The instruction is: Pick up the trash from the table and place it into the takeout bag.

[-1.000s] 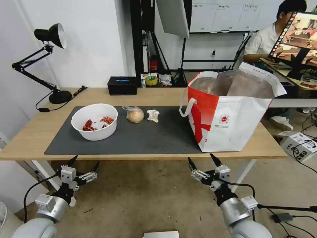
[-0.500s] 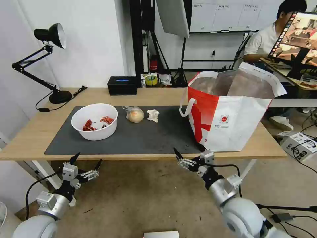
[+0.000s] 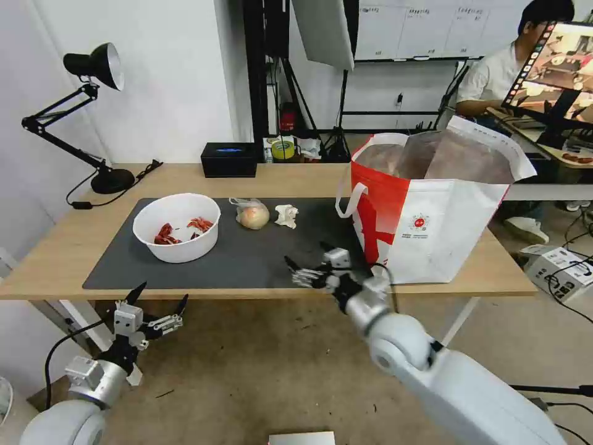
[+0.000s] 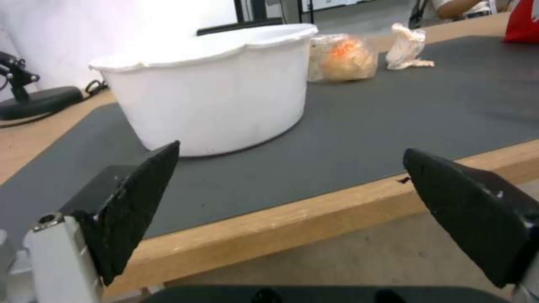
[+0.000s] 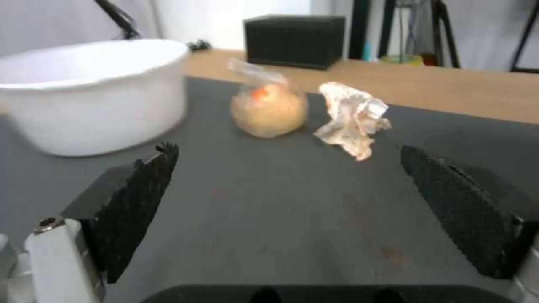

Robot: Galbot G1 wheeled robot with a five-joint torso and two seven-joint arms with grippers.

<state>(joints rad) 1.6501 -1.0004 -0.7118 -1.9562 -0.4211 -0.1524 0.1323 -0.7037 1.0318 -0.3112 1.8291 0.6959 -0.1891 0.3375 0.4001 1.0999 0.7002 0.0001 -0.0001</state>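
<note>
Reaching step: the right end effector point(image 3: 307, 267), jaws spread wide and empty, hovers over the table's point(image 3: 55, 256) front edge, facing the crumpled tissue point(image 5: 353, 119) mid-mat. Next, advance and straddle it. Left end effector point(image 3: 158, 298) waits open, below the front edge.

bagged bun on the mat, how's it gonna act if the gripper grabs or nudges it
The bagged bun looks round, so a nudge may roll it toward the bowl or the tissue. The bun probably squashes under a firm pinch. The loose clear plastic bunched on top would likely slip or stretch if grabbed alone. The right gripper hovers open nearby.
</note>
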